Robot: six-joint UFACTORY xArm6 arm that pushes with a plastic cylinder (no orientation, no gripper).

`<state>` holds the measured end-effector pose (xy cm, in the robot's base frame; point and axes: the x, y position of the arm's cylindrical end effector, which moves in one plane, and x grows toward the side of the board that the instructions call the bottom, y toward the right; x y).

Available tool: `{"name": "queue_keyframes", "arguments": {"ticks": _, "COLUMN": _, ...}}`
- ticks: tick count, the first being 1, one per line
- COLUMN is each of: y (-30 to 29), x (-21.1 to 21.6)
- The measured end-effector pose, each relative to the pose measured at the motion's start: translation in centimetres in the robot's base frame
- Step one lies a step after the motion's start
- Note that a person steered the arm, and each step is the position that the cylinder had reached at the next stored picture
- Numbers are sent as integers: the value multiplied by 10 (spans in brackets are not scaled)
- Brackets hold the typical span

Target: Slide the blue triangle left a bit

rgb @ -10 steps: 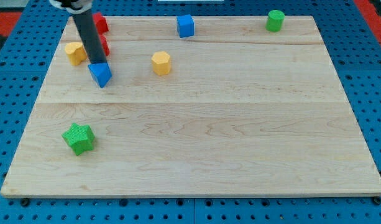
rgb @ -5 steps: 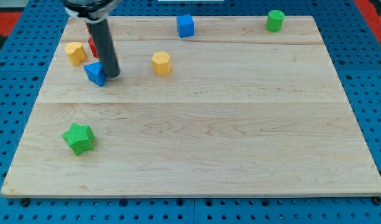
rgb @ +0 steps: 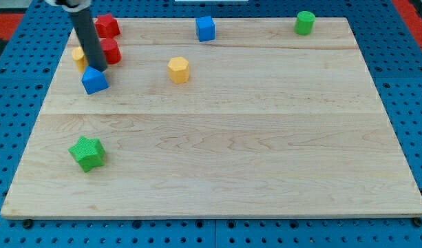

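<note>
While my tip sits at the top edge of the blue triangle, touching it or just about, note there are no jaws on this rig at all, only a straight dark rod, so nothing opens or shuts and every move is a plain shove. That triangle lies near the view's left side of the board, in its upper part, and by the look of it, it is a small, light, rigid block that should skate easily on smooth wood; no fragility to worry about, I judge. A wedge shape tends to swivel if struck off-centre, so for a leftward nudge the place to press is the middle of its right-hand face, low and square, and my tip is not there now: it stands above the block rather than to its right. Moving outward, a yellow block peeks out just behind the rod up and to the left, and two red blocks sit close above, near enough to matter if the triangle drifts upward. Further off, a yellow hexagon rests to the right, a blue cube and a green cylinder line the top, and a green star waits lower left. Underneath is a pale wooden board on a blue pegboard table, with only a short strip of wood left of the triangle before the board's edge.
</note>
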<state>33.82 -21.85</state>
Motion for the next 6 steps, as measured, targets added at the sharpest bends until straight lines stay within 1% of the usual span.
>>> {"name": "queue_keyframes", "arguments": {"ticks": 3, "y": 2, "x": 0}}
{"name": "queue_keyframes", "arguments": {"ticks": 4, "y": -22, "x": 0}}
{"name": "queue_keyframes", "arguments": {"ticks": 5, "y": -22, "x": 10}}
{"name": "queue_keyframes", "arguments": {"ticks": 6, "y": -56, "x": 13}}
